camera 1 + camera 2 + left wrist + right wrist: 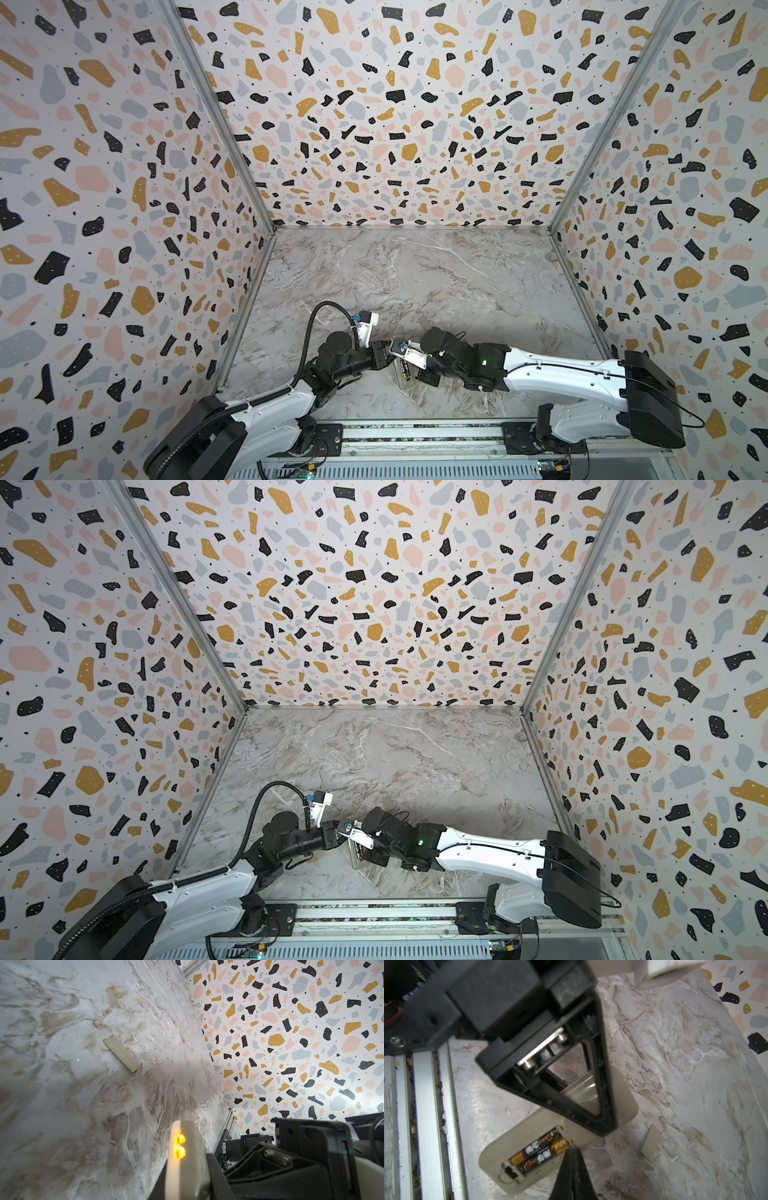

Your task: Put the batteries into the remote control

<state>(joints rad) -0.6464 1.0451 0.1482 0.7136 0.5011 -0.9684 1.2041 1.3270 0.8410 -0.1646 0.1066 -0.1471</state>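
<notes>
we see the remote control [517,1128] held back-up above the marble table [415,270], near the front edge and between the two arms. its battery recess is uncovered, and the batteries [539,1153] lie in it side by side, dark bodies with gold ends. in both top views the remote shows only as a pale strip [405,376] under the two wrists.

the left gripper [386,354] reaches in from the left and is clamped across the remote. in the left wrist view the pale body stands edge-on between its dark fingers [216,1169], with two lights glowing orange on its end.

the right gripper [572,1150] comes in from the right with its fingers pressed flat together and nothing between them. their shared tip sits at the gold end of the battery nearer to it. we cannot tell whether it presses on that end or only meets it.

a small flat pale cover plate [651,1142] lies on the marble apart from the remote, on its far side [423,321].
</notes>
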